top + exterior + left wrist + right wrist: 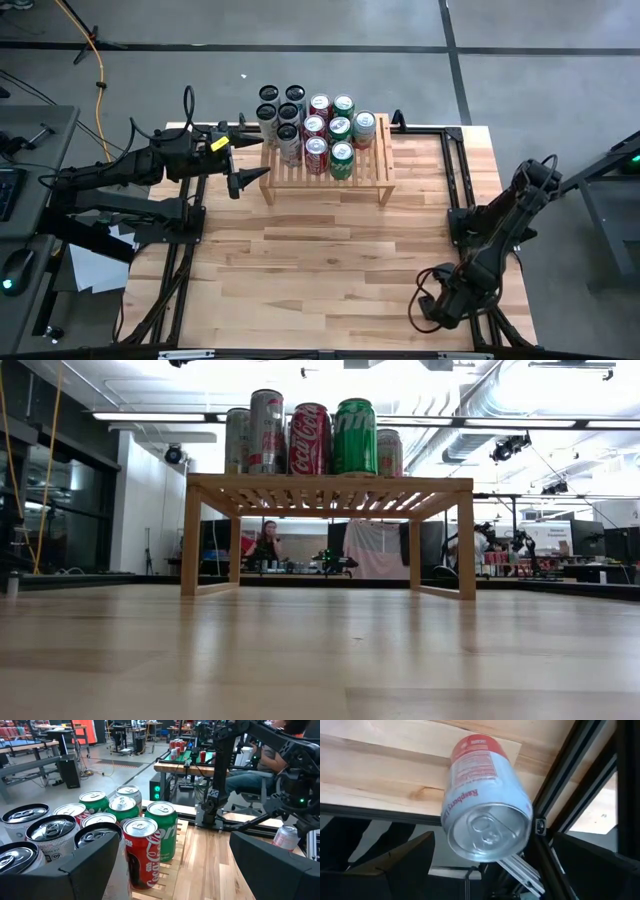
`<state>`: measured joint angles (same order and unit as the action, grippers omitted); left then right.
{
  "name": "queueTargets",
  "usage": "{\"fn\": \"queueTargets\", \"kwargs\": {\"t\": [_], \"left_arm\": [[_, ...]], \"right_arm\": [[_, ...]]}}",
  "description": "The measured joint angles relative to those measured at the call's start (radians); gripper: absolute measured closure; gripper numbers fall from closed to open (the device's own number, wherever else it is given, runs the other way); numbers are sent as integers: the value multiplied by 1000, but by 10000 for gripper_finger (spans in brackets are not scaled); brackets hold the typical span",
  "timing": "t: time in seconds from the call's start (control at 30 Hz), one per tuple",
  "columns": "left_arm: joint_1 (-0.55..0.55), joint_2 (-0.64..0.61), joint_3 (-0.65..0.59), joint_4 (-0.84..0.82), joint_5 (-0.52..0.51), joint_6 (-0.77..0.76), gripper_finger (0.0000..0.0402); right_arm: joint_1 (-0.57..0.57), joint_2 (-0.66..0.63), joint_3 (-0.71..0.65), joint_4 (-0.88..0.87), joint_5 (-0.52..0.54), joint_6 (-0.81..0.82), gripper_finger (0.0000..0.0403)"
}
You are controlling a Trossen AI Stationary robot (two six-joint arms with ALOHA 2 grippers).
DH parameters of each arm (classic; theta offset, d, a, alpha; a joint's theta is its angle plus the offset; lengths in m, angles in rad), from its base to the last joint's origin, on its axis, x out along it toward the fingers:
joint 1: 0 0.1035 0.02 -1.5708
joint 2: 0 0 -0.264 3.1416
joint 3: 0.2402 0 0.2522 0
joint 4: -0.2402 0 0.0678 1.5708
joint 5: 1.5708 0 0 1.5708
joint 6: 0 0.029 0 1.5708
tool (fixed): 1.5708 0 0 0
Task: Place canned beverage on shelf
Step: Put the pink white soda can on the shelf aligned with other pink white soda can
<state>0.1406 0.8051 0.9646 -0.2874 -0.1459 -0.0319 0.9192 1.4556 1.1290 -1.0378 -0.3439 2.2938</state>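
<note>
- High view: shelf [327,172] stands at the table's [330,270] far edge, its slatted top crowded with red, green and silver cans [318,133]; further dark-topped cans [279,103] sit at its left end.
- Left gripper [238,165] hangs just beside the shelf's left end, jaws spread wide, gripping nothing.
- Left wrist view: nearest red can [142,851] sits ahead of the open fingers [95,862], untouched.
- Right gripper [440,300] is folded down at the table's near right corner.
- Right wrist view: a red-and-white can [485,802] stands upright between the spread fingers [402,857]; contact unclear.
</note>
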Motion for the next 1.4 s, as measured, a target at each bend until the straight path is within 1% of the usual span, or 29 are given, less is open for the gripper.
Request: {"fn": "queueTargets", "kwargs": {"t": [0.27,0.4,0.7,0.8,0.9,1.0,1.1,1.17,1.27,1.4], "left_arm": [[0,0,0,0,0,0,28],[0,0,0,0,0,0,28],[1,0,0,0,0,3,28],[1,0,0,0,0,2,28],[1,0,0,0,0,2,28],[1,0,0,1,0,2,28],[1,0,0,1,0,2,28],[1,0,0,2,-1,2,28],[1,0,0,6,-21,2,28],[1,0,0,29,-25,14,28]], "right_arm": [[-1,71,0,17,10,-3,13],[-3,103,0,30,-9,-21,13],[-6,137,0,30,-7,-23,16],[-12,143,0,30,-7,-24,33],[-24,143,0,27,-11,-37,72],[-40,143,0,29,-32,-100,119],[-67,137,5,29,-52,-208,122],[-94,111,22,28,-51,-301,122],[-150,47,54,21,-42,-452,122],[-249,-66,114,-72,12,-583,122]]}}
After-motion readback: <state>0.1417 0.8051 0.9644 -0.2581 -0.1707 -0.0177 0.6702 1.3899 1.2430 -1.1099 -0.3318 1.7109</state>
